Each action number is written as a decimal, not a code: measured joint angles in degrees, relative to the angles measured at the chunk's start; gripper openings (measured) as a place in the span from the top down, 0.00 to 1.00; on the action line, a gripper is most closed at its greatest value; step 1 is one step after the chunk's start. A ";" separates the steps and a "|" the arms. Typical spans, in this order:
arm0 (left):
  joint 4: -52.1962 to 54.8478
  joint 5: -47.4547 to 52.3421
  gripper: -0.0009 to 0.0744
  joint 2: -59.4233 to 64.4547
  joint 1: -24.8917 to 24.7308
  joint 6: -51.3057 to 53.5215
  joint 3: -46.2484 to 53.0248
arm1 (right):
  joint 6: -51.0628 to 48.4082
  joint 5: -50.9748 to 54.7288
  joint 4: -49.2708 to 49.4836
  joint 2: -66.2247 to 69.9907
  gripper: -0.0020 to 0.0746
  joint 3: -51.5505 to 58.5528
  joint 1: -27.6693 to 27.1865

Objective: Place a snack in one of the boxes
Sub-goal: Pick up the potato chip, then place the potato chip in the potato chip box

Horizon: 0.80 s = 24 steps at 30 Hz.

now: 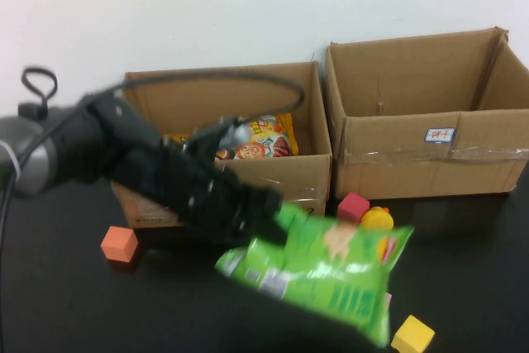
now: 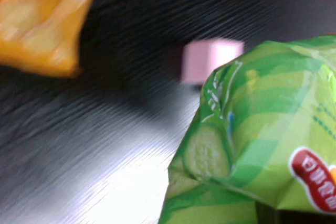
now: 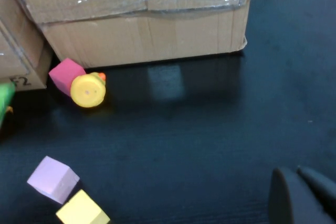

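Observation:
My left gripper point(image 1: 263, 219) is shut on the edge of a green snack bag point(image 1: 331, 269) and holds it in the air in front of the left cardboard box point(image 1: 285, 178). The bag fills much of the left wrist view point(image 2: 262, 140). The left box holds an orange snack bag point(image 1: 258, 140). The right cardboard box point(image 1: 388, 159) stands open and looks empty; its front wall shows in the right wrist view point(image 3: 142, 24). My right gripper point(image 3: 292, 171) is shut and empty, high over the dark table, and is out of the high view.
Small toys lie on the black table: an orange cube point(image 1: 119, 244), a pink cube point(image 1: 353, 205), a yellow round toy point(image 1: 377, 219) and a yellow cube point(image 1: 412, 335). A lilac cube point(image 3: 52, 178) lies near the yellow one. A blurred orange-yellow object point(image 2: 44, 19) shows in the left wrist view.

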 joint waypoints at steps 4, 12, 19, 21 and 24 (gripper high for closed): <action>-1.29 3.01 0.94 0.00 0.13 0.10 -7.61 | 0.00 -0.14 0.40 0.00 0.98 0.00 0.00; 0.17 -0.47 0.94 0.00 7.41 -3.61 -25.04 | 0.00 -0.13 1.88 0.00 0.98 0.00 0.00; 1.56 -10.95 0.92 2.17 13.73 -4.08 -26.84 | 0.00 -0.13 2.38 0.00 0.98 0.00 0.00; 1.66 -12.55 0.84 4.31 13.91 -1.69 -26.84 | 0.00 -0.13 2.38 0.00 0.98 0.00 0.00; 1.66 -13.66 0.59 7.52 13.81 0.58 -26.84 | 0.00 -0.13 2.41 0.00 0.98 0.00 0.00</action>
